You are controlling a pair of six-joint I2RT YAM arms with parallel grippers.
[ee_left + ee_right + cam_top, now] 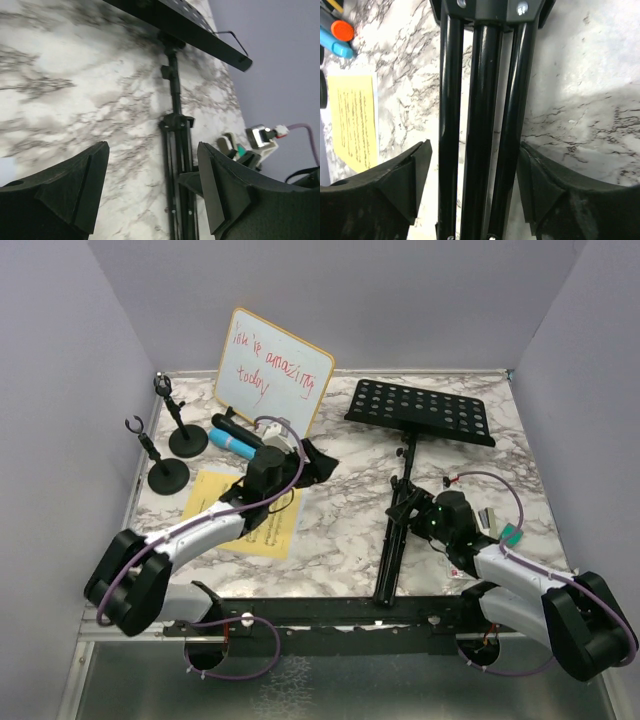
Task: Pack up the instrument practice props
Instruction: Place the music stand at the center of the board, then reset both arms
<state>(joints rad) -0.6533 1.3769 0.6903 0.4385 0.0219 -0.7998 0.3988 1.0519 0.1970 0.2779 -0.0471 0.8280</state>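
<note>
Now flat: stand set for a lift

The folded music stand (390, 565) lies across the marble table (340, 530), legs bundled, likely so one grasp takes them all. The right gripper (475, 150) straddles those legs, jaws spread, perhaps brushing one leg, clamping nothing. The left gripper (152, 150) hovers wide and empty near the blue microphone (232, 443).

Lab booth: plain walls (60, 360), marble tabletop (340, 530)

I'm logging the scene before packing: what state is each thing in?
Music stand: lying flat, legs folded.
Left hand: open, empty.
Right hand: open, straddling the stand's legs.
Mic holders: upright, empty.
Microphones: lying down.
Yellow sheet: flat, partly covered.
Whiteboard: propped upright, written on.
</note>
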